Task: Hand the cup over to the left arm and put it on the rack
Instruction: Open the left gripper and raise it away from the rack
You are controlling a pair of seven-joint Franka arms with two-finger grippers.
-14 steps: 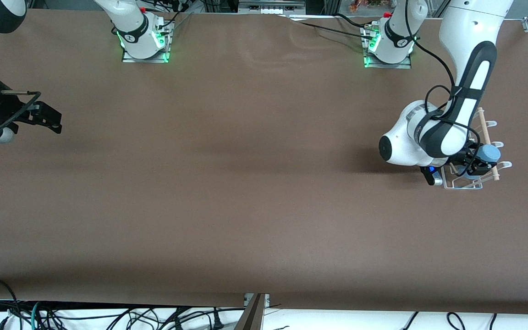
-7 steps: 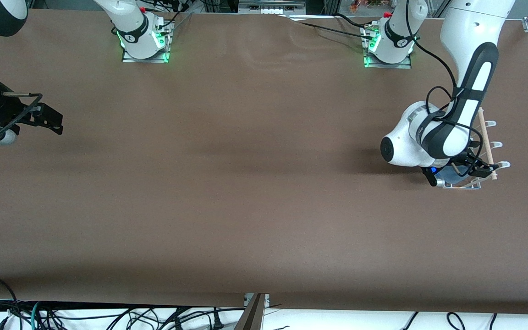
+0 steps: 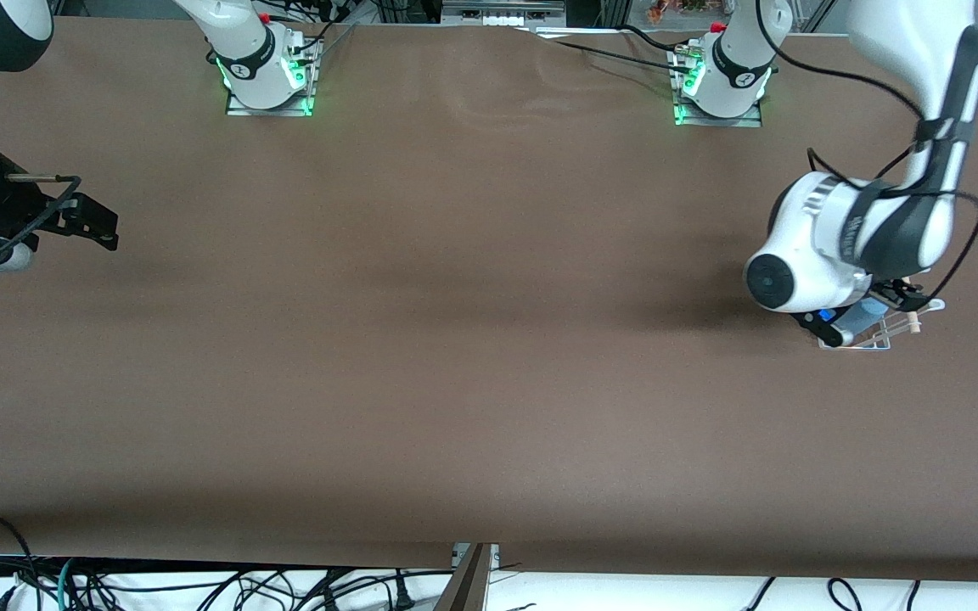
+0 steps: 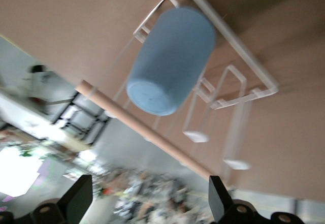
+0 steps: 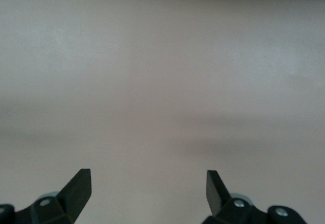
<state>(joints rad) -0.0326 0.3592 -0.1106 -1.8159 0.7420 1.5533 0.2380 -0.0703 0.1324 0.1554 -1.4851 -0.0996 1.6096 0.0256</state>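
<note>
The light-blue cup lies tilted on the white wire rack, its base toward the wooden dowel. In the front view the cup and rack sit at the left arm's end of the table, mostly under the left arm's wrist. My left gripper is open and empty, drawn back from the cup and apart from it. My right gripper is open and empty over bare table at the right arm's end; its wrist view shows only the table.
The brown table stretches between the two arms with nothing on it but the rack and cup. The two arm bases stand along its edge farthest from the front camera. Cables hang below the table edge nearest the front camera.
The left gripper lowered the cup onto the rack, let go of it and drew back; its wrist swung toward the left arm's end of the table. The right arm barely moved.
</note>
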